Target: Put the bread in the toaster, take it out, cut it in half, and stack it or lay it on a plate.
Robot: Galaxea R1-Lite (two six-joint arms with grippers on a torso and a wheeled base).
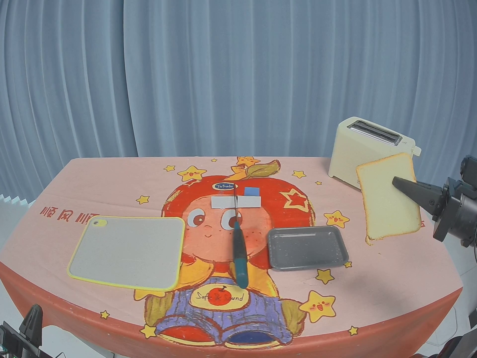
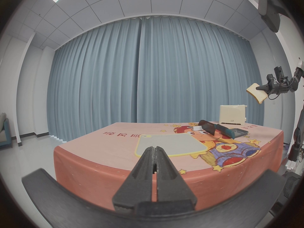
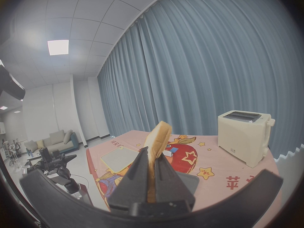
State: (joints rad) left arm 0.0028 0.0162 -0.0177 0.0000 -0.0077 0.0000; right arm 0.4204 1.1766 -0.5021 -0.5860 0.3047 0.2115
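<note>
One bread slice (image 1: 388, 207) clamped in jaws of right gripper (image 1: 399, 182), mid-right of head frame, overlapping front of white toaster (image 1: 360, 150). Left gripper (image 1: 31, 320) at lower-left corner, jaws together, below table (image 1: 99, 185) edge.

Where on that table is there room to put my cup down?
Bare cloth lies behind the cutting board, up to the far edge of the table, and at the near right corner in front of the grey tray. The middle is crowded: the knife lies between board and tray. Near the toaster, the right gripper holds the bread above the table.
</note>
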